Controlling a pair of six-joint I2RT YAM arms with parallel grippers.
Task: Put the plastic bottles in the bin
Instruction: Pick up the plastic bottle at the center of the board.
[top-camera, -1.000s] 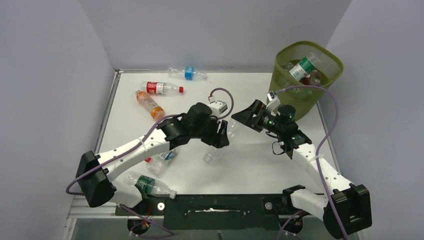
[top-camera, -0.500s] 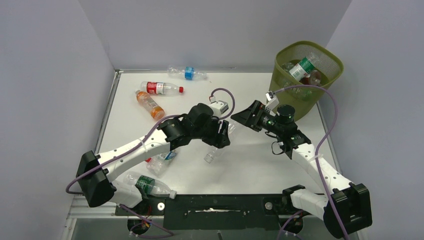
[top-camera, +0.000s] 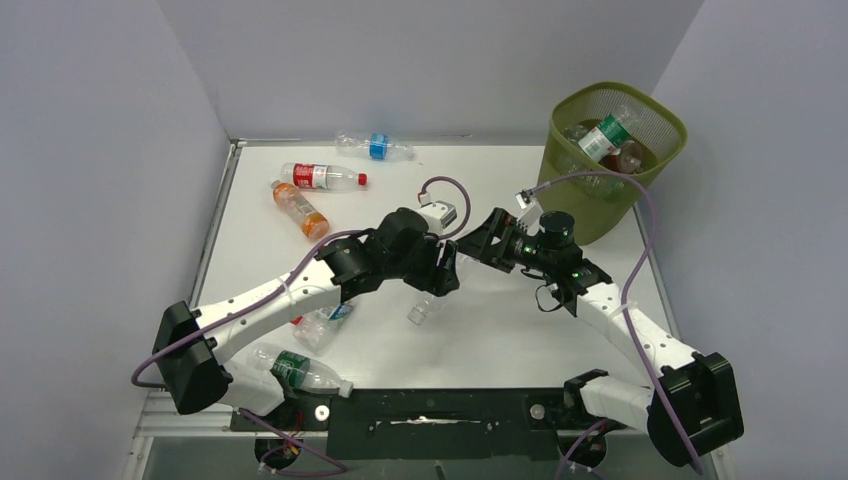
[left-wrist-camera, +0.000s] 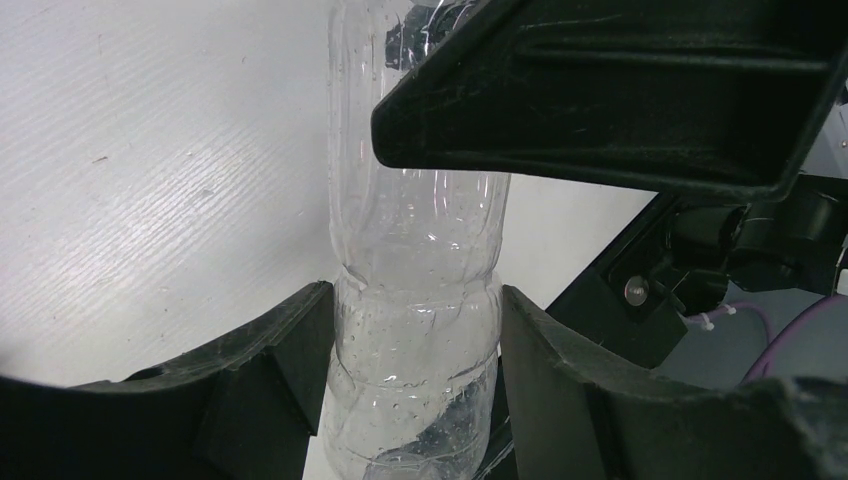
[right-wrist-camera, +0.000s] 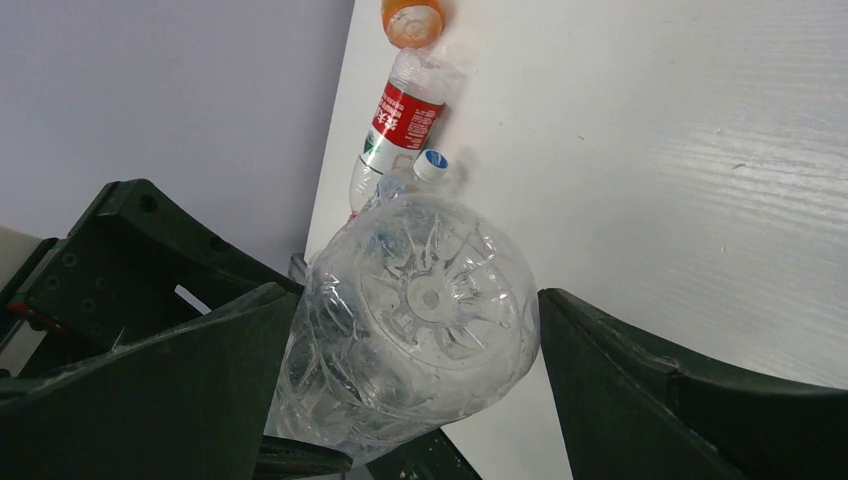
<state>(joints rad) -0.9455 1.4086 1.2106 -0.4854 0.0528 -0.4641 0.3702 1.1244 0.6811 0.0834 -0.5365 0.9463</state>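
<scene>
A clear plastic bottle (top-camera: 424, 306) hangs tilted above the table's middle, with my left gripper (top-camera: 441, 276) shut on it. In the left wrist view both fingers press the bottle's body (left-wrist-camera: 415, 300) at my left gripper (left-wrist-camera: 415, 360). My right gripper (top-camera: 480, 246) stands open around the bottle's base (right-wrist-camera: 425, 300). In the right wrist view a gap shows beside the right finger (right-wrist-camera: 650, 400) of my right gripper (right-wrist-camera: 415, 385). The olive-green mesh bin (top-camera: 570, 168) stands at the back right with several bottles (top-camera: 606, 138) inside.
Loose bottles lie on the table: blue-labelled (top-camera: 377, 146) at the back, red-labelled (top-camera: 320, 176), orange (top-camera: 298, 210), a crumpled one (top-camera: 322, 322) under my left arm, and green-labelled (top-camera: 295, 368) near the front. Walls close in left, back and right.
My right gripper has moved left, and its open jaws now stand around the base of the held bottle. The left arm and its bottle have barely shifted.
</scene>
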